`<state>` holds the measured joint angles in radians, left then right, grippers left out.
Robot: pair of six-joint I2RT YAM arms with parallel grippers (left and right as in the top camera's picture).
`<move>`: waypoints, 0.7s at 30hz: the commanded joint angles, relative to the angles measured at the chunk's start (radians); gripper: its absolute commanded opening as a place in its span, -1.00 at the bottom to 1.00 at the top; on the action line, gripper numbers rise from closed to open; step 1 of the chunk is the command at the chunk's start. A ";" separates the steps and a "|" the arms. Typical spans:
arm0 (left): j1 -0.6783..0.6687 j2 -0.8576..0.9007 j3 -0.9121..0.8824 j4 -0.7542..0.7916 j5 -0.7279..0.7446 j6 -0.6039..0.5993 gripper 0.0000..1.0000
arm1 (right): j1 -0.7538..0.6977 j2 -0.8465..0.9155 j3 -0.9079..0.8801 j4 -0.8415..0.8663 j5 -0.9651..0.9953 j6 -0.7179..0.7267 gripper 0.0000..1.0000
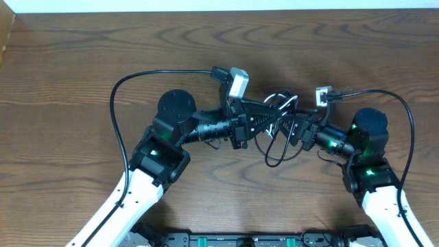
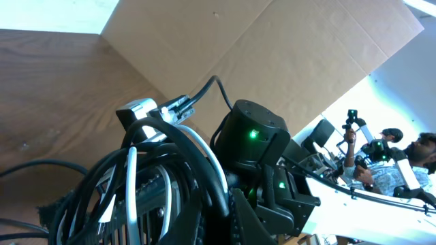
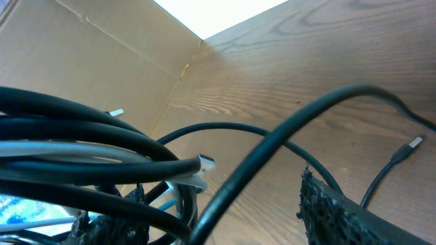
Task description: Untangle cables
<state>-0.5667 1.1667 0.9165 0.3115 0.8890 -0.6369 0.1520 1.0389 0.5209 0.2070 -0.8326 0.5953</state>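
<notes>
Clearly nowhere near done. Finds the cables bunched as one clump at the middle of the table, right between the two arms, with black loops and white strands threaded through each other. Reads the left gripper as clenched on the cables from the left side, fingers buried in the near end of the clump. Reads the right gripper as released: from its own wrist camera, shows the pads standing well apart, with several black strands and a white one crossing the gap unpinched. Notes one black loop drooping out of the clump toward the robot's side, and a small plug end at the tip of a black strand, seemingly lying on the wood apart from the knot. Sees, from the left wrist, black and white lengths arching close together, with no clean gap between colours anywhere. Cannot tell true knots from mere overlaps. Judges nothing separated so far, neither cord lying alone on the wood. Leaves the whole job ahead, most likely: take a fresh hold with the right jaws on one colour only, draw it away from the left hold, feed plug ends back through loops, then lay both cords well apart.
</notes>
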 commanded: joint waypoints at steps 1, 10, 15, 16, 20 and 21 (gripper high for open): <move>-0.007 -0.011 0.004 0.013 0.017 -0.051 -0.84 | 0.013 0.002 0.006 0.003 0.050 -0.047 0.30; -0.008 -0.011 0.004 0.078 0.110 -0.136 -0.85 | 0.013 0.002 0.006 -0.008 0.347 -0.042 -0.64; -0.008 -0.011 0.004 0.147 0.239 -0.134 -0.84 | 0.013 0.002 0.006 -0.056 0.588 -0.024 -0.73; -0.008 -0.011 0.004 0.147 0.254 -0.125 -0.84 | 0.013 0.002 0.006 -0.061 0.606 -0.024 -0.73; -0.005 -0.011 0.004 0.147 0.342 -0.066 -0.85 | 0.012 0.002 0.006 -0.110 0.769 -0.024 -0.69; -0.002 -0.011 0.004 0.147 0.362 -0.063 -0.85 | 0.012 0.002 0.006 -0.124 0.812 -0.024 -0.68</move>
<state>-0.5644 1.2045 0.8921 0.4149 1.0378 -0.7349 0.1841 1.0050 0.5453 0.1368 -0.3931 0.5728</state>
